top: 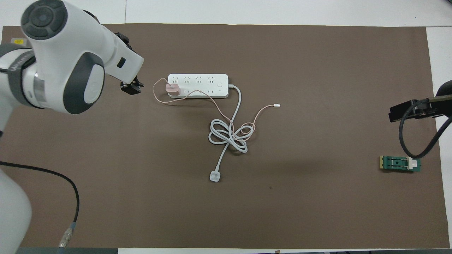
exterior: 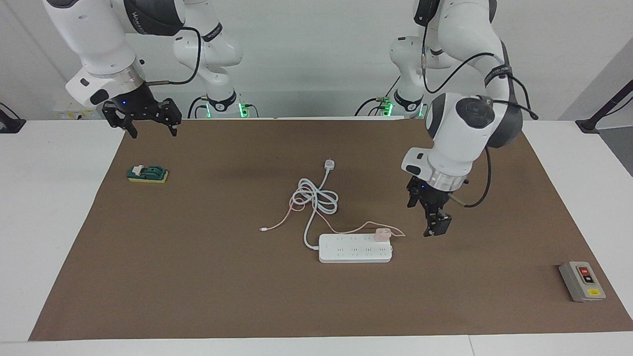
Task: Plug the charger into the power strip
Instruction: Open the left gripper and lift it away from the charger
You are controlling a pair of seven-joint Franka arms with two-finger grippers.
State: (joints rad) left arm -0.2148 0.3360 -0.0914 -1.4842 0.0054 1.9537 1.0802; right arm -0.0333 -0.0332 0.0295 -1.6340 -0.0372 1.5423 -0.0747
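Brown mat (exterior: 198,277) carries one power strip (exterior: 355,253), one charger (exterior: 382,235) seated.

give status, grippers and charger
Left gripper open, empty, raised beside strip. Right gripper open, waiting. Charger sits on strip's end socket. Nothing in the way.

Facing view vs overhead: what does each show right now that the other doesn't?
Only the facing view: the grey switch box in full, and the right gripper whole, open, waiting above the mat's edge by the green switch block.

Only the overhead view: the power strip's socket rows from straight above, with the charger seated at the end toward the left arm.

Both: the left gripper, open and raised clear of the charger, the coiled white cord, the pink cable.
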